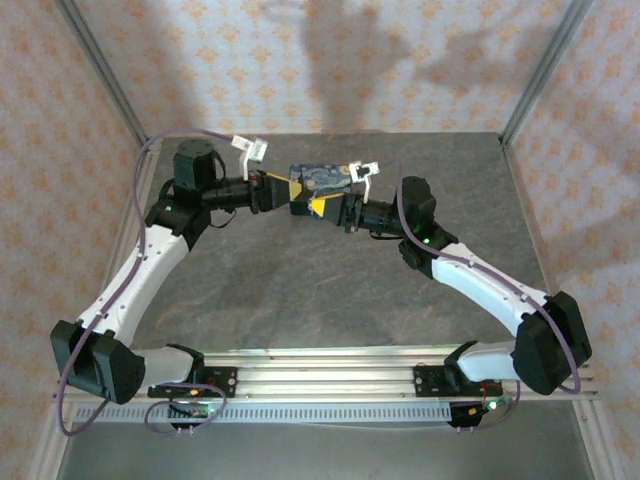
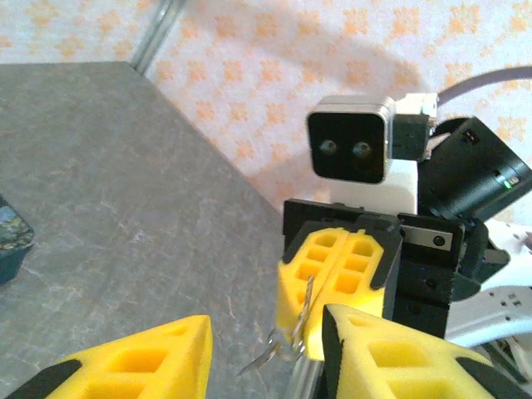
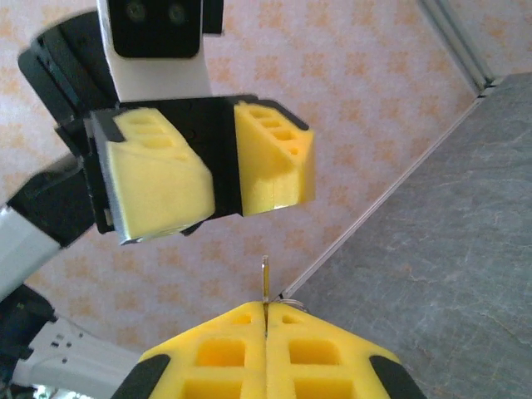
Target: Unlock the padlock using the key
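Above table (image 1: 300, 300) | right tool (image 3: 265, 320) clamped on key (image 3: 265, 278) | left tool (image 3: 224, 179) apart | stage: key gripped; insertion, turning still ahead.

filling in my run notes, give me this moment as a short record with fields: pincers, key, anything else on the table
left pincer: open, nothing between its fingers
right pincer: shut on the key
key: thin silvery blade sticking out past the fingertips, pointing toward the left pincer
arms: tips facing each other, close together over the table
tin box: blue painted print, just behind the two pincers in the top view
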